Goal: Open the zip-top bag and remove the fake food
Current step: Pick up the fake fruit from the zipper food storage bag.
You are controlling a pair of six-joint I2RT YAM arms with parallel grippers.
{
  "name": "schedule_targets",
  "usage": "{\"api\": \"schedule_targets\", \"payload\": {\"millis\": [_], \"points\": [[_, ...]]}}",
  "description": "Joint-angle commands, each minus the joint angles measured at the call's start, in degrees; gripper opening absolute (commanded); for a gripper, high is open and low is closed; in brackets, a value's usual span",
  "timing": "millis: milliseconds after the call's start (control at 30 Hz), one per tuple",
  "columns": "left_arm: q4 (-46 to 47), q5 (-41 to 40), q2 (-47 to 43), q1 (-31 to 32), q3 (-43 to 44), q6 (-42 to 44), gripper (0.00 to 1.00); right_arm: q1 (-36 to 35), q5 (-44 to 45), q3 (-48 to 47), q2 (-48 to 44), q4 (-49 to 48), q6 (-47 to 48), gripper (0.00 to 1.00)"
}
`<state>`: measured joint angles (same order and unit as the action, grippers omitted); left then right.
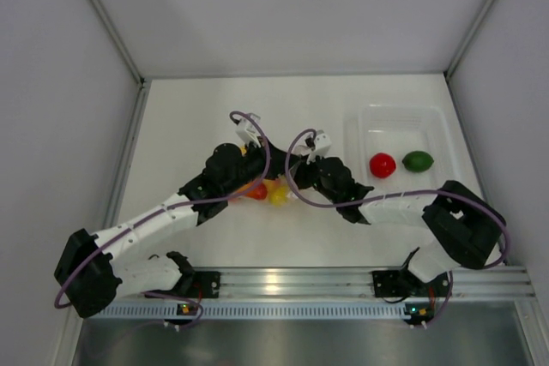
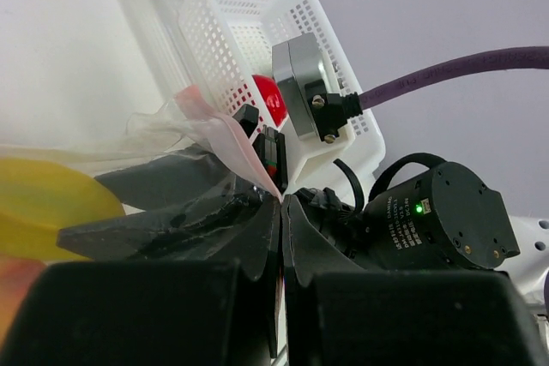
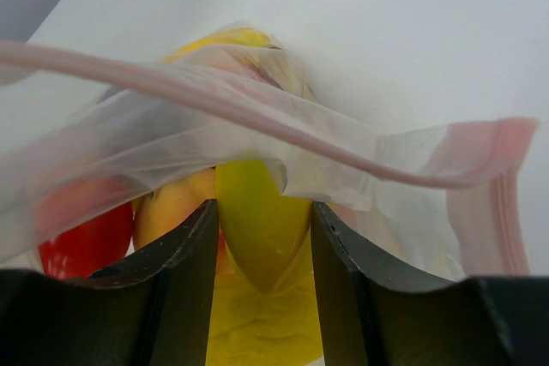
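The left gripper (image 2: 281, 201) has its two dark fingers pressed flat together, pinching a pink-edged flap of the zip-top bag (image 2: 219, 139) right at their tips, with the clear film bunched over the left finger. The right gripper (image 3: 263, 212) stands partly apart, its fingers closed on a yellow piece (image 3: 257, 246) of the fake food (image 1: 268, 191) that fills the gap between them and meets both inner faces. The bag's mouth gapes in front of it, and the pink zip strip (image 3: 257, 117) sags across the right wrist view above the fingers. An orange-yellow piece and a red piece (image 3: 81, 242) lie just beside the held one, behind the film. From above, the bag and its bright contents lie in the middle of the table (image 1: 197, 109), squeezed between the two wrists, which face each other closely. The left arm reaches from its base out to an elbow at the near left, then runs diagonally up to the centre. The right arm folds at an elbow at the near right, its forearm running leftward and low to the bag. Well to the right sits the white basket (image 1: 399, 111), holding a red tomato (image 1: 383, 165) and a green lime (image 1: 418, 160) side by side.
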<state>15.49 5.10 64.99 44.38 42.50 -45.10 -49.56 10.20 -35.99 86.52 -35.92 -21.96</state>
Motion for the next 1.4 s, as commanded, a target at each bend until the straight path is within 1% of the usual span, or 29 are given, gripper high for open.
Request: {"api": "schedule_targets", "payload": {"millis": [0,433,833,867,933,1100,1367], "points": [[3.67,-1.76,-1.27,-0.08,-0.49,0.8,0.0,-1.68,0.0,0.56,-4.51,-5.48,1.74,0.18],[3.76,-4.23,-1.01,-0.08,-1.02,0.01,0.0,-2.56,0.79,4.78,-14.71,-0.99,2.7,0.18],[3.67,-4.49,-0.66,-0.08,-1.1,0.1,0.0,-2.82,3.78,7.25,-24.02,6.99,3.85,0.17],[3.67,-6.23,-0.66,-0.08,-1.19,0.1,0.0,-2.82,4.3,7.16,-24.55,7.79,3.76,0.17],[3.67,-6.77,-0.92,-0.17,-1.28,0.1,0.0,-2.91,4.74,7.07,-26.05,9.98,3.94,0.17],[2.01,-9.4,-1.53,-0.52,-0.58,-0.34,0.0,-2.82,5.36,8.3,-29.74,11.66,4.47,0.17],[1.74,-9.41,-0.83,-0.96,-0.49,-1.13,0.0,-2.74,7.9,8.04,-34.75,16.67,6.05,0.17]]}}
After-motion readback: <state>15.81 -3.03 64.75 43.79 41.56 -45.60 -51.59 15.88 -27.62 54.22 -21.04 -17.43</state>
